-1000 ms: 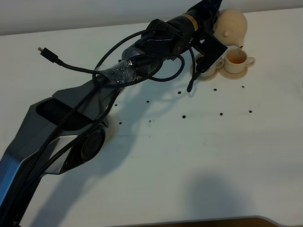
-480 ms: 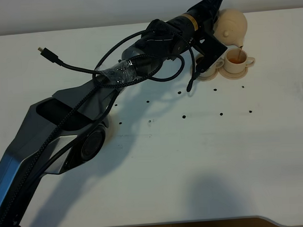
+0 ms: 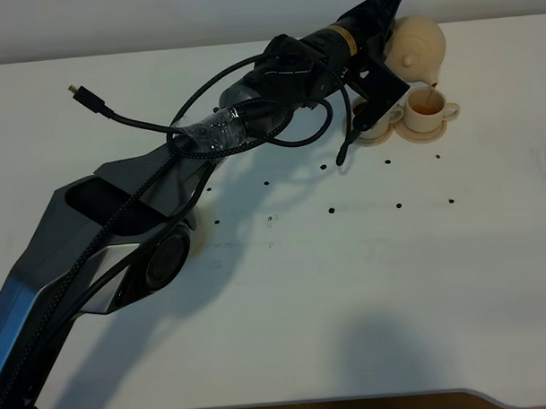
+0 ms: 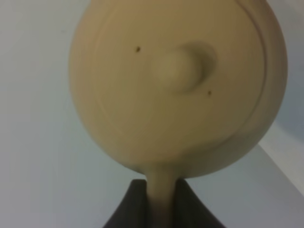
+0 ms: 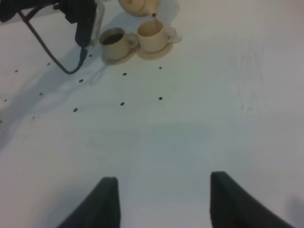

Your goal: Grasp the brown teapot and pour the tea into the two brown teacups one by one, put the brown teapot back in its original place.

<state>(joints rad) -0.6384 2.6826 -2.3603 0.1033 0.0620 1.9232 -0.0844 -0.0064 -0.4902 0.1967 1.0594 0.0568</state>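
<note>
Beige-tan ceramic, the squat round teapot [image 3: 420, 45] hung tipped at the table's far edge. Its spout pointed down over the small beige teacup [image 3: 426, 104] on the right of the high view, a thin stream falling in. The left gripper [image 4: 161, 209] was clamped tight on its loop handle. Only the right wrist view showed the neighbouring teacup [image 5: 114, 41] dark with tea. The right gripper [image 5: 164, 204] stood spread wide, empty, well apart.

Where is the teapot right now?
The teapot hangs tilted near the far edge of the table, right of centre in the high view, just above the right-hand teacup, pouring tea into it.
</note>
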